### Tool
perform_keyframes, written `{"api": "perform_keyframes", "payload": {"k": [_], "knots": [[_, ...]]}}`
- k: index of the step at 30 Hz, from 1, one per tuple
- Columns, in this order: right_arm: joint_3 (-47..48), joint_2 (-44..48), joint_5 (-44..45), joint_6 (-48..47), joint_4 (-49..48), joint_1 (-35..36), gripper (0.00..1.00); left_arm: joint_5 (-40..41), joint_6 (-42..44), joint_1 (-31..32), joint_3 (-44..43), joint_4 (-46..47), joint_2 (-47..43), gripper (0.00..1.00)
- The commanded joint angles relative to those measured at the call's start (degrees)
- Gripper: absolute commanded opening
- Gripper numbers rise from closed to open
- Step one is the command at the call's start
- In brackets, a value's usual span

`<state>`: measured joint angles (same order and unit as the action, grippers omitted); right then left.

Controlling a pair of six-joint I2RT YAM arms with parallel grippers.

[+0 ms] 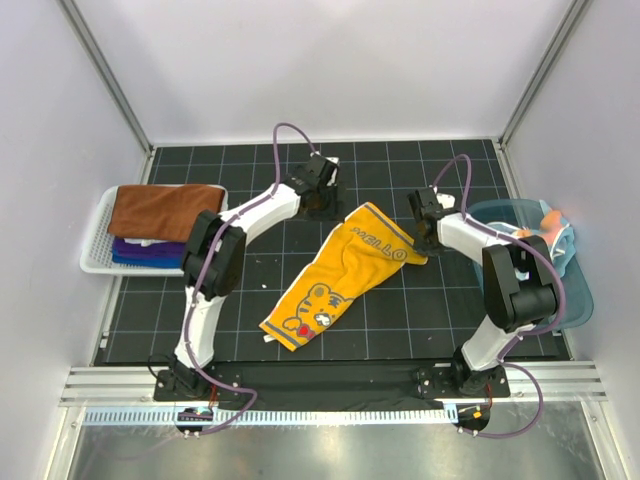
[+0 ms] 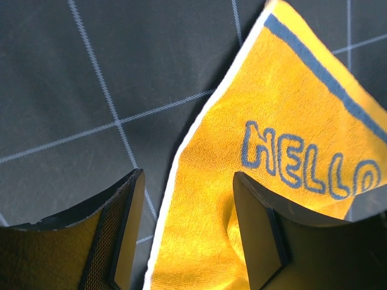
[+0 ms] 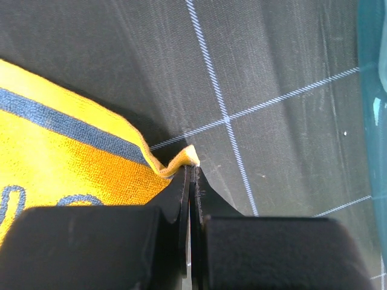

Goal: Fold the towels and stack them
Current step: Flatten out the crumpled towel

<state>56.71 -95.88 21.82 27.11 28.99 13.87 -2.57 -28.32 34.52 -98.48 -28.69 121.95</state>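
A black mat [image 1: 400, 310] with white grid lines is covering the table, and plain white walls [image 1: 330, 60] are standing around it on three sides. A yellow towel [image 1: 335, 275] with a tiger and the word HELLO is lying flat on the mat, stretching from the two grippers back toward the arm bases. The left gripper [image 2: 190, 235] is hanging over the towel's white edge with its fingers apart, one over bare mat and one over the cloth. I cannot tell if it is touching. The right gripper [image 3: 190, 175] is pinching the towel's far corner tight, and a tiny bit is poking out past the tips. Bare mat is lying open beyond both grippers, up to the back wall. Away to the left gripper's outer side, a white basket [image 1: 95, 255] is holding a brown towel [image 1: 160, 210] on top of a purple towel [image 1: 145, 248] and a blue towel [image 1: 145, 262]. Close by the right gripper's outer side, a teal tub [image 1: 570, 300] is holding an orange towel [image 1: 552, 218] and a pale one.
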Motion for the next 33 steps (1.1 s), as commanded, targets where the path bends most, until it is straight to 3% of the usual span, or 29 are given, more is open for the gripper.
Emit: {"api": "perform_keyframes", "payload": {"k": [1, 9, 14, 22, 33], "knots": [[3.22, 0.43, -0.11, 0.4, -1.75, -0.16, 0.01, 2.04, 5.19, 0.98, -3.99, -2.51, 1.79, 0.64], [7.18, -3.69, -2.48, 1.01, -2.8, -0.25, 0.01, 5.54, 16.0, 1.07, -21.3, -5.58, 13.29, 0.66], [12.89, -9.58, -4.5, 0.57, -3.07, -0.33, 0.01, 9.15, 18.21, 0.81, -28.77, -7.7, 17.88, 0.66], [22.82, -18.64, -7.68, 0.22, -1.66, -0.25, 0.01, 10.65, 17.33, -0.86, -32.04, -5.94, 21.22, 0.68], [24.85, -21.02, -8.99, -1.01, -2.19, -0.16, 0.01, 12.32, 16.28, -1.56, -33.1, -5.24, 24.39, 0.66]]}}
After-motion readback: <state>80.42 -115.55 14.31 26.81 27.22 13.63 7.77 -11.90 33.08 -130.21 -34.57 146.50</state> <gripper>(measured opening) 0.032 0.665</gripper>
